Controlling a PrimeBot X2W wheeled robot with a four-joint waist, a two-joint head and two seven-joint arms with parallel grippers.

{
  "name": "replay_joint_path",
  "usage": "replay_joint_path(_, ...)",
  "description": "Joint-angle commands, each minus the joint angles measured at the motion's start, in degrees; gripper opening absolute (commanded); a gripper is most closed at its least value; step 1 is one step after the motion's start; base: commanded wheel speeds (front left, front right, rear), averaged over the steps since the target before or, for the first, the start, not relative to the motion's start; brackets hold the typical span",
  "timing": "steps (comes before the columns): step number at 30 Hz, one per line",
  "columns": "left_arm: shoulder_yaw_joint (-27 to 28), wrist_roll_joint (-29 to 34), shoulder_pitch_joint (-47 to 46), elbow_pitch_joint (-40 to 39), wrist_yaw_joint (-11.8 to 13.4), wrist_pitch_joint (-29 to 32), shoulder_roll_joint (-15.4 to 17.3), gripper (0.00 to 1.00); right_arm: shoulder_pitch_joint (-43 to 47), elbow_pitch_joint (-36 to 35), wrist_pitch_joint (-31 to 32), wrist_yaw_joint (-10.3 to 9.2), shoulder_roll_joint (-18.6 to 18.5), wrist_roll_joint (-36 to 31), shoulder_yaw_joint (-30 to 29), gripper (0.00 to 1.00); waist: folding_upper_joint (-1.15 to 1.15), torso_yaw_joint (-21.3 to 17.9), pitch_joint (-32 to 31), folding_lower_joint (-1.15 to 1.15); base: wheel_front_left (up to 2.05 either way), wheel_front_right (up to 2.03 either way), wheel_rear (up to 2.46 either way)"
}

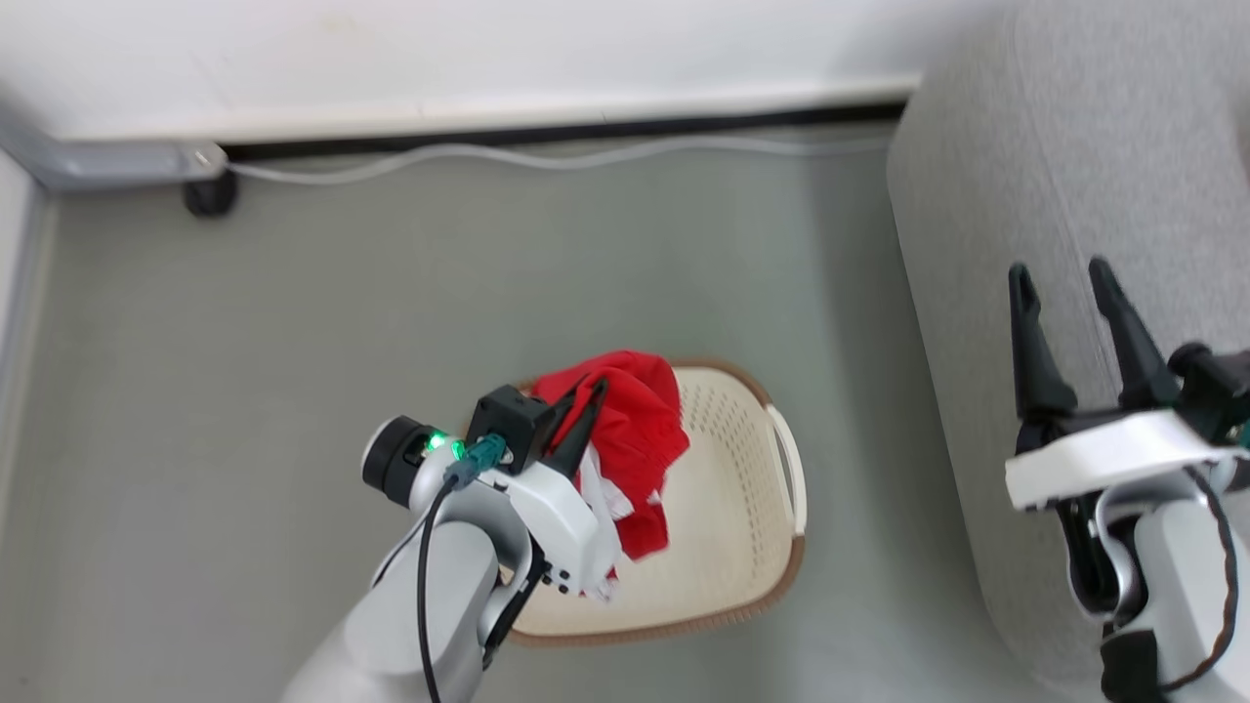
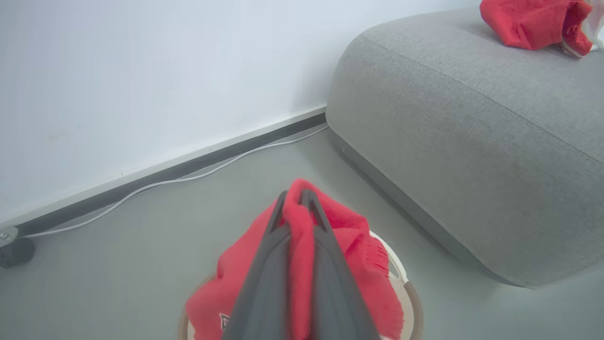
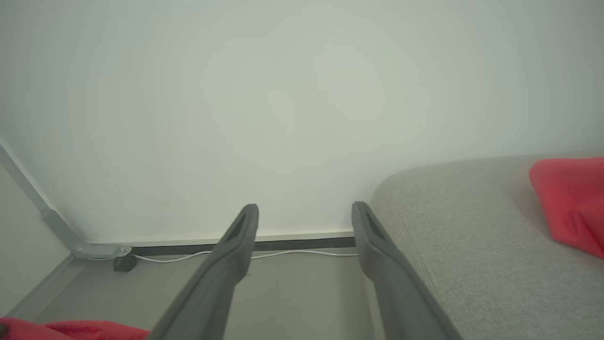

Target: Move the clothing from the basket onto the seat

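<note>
Left pincer [image 1: 589, 405], clamped on a red garment [image 1: 640, 430] hanging above the basket [image 1: 728, 488], presumably for carrying to the seat [image 1: 1074, 146]; right pincer [image 1: 1064, 283], spread wide, empty, beside the seat, probably waiting to take the garment from the left; second red garment [image 2: 528, 21] lying on the seat.

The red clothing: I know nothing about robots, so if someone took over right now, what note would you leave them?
Left gripper: shut on a red garment, which hangs over the basket.
Right gripper: open and empty, by the seat.
Done: a second red garment already lies on the seat.
Left: pass the held garment to the right gripper, then lay it on the seat. The basket floor that shows looks bare, but part is hidden, so check it.
</note>
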Motion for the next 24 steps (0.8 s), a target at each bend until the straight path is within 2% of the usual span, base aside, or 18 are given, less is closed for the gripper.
replay_joint_path(1,2.3,0.6,0.7,-2.5,0.2,-0.8,0.7,0.0,1.1,-0.8,-0.3,0.08,-0.2,0.2,1.0,1.0,0.0,2.5,-4.5,0.0,0.0,0.0,0.0)
replay_joint_path(11,7.9,4.5,7.0,-15.2,-1.8,-0.8,1.1,0.0,7.0,1.8,-0.3,0.08,0.7,0.3,1.8,1.0,0.0,4.6,-12.1,0.0,0.0,0.0,0.0)
replay_joint_path(24,9.6,6.7,3.3,-27.2,-2.6,-0.8,1.0,0.0,9.7,3.3,-0.3,0.08,2.0,0.8,3.1,1.0,0.0,4.6,-14.6,0.0,0.0,0.0,0.0)
